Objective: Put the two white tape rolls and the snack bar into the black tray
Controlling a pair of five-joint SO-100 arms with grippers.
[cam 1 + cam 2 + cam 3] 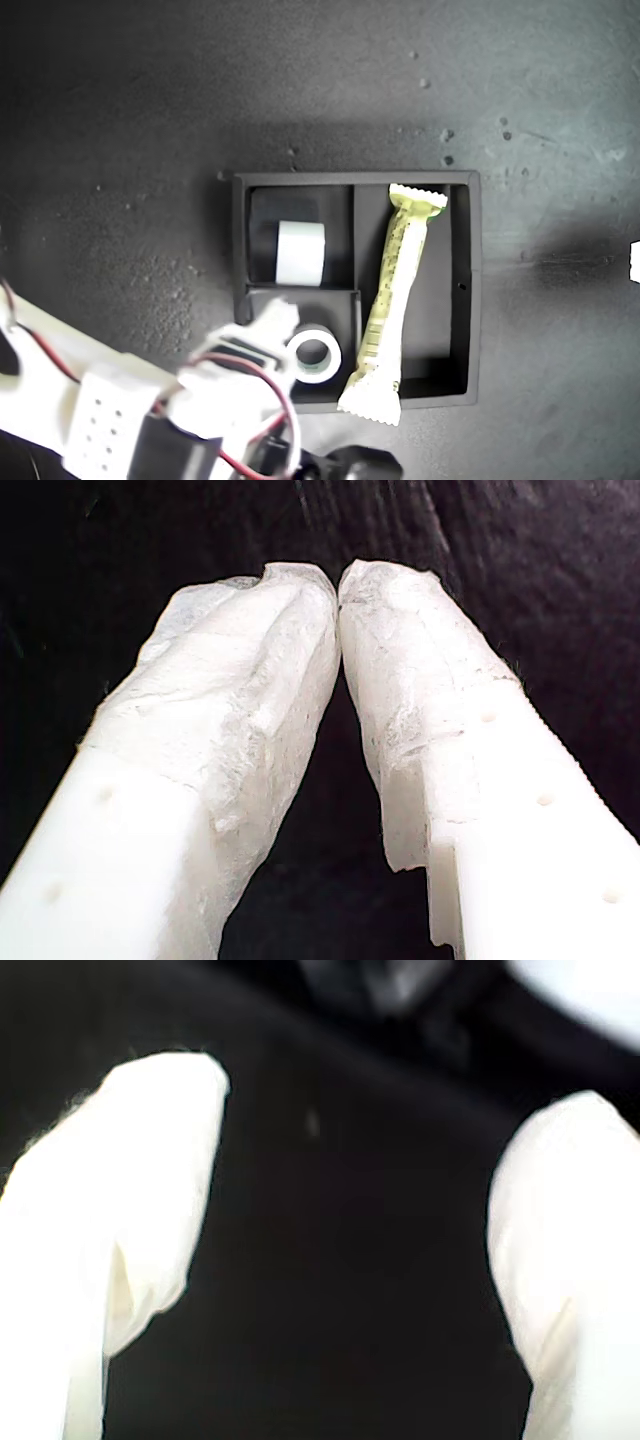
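With both tape rolls (301, 252) (315, 356) and the snack bar (393, 300) in the black tray (474, 290), my second claw (350, 1250) gapes released, my first (338, 580) clenched empty; retreat next.

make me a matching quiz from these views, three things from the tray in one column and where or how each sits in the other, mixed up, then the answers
Things:
1. snack bar
2. all-white roll
3. green-core roll

Places, in the tray:
A. on its side in the small compartment nearer the exterior view's top
B. hole facing up in the small compartment nearer the exterior view's bottom, beside an arm
C. lengthwise in the long compartment, one crimped end over the tray's edge

Pairs: 1-C, 2-A, 3-B
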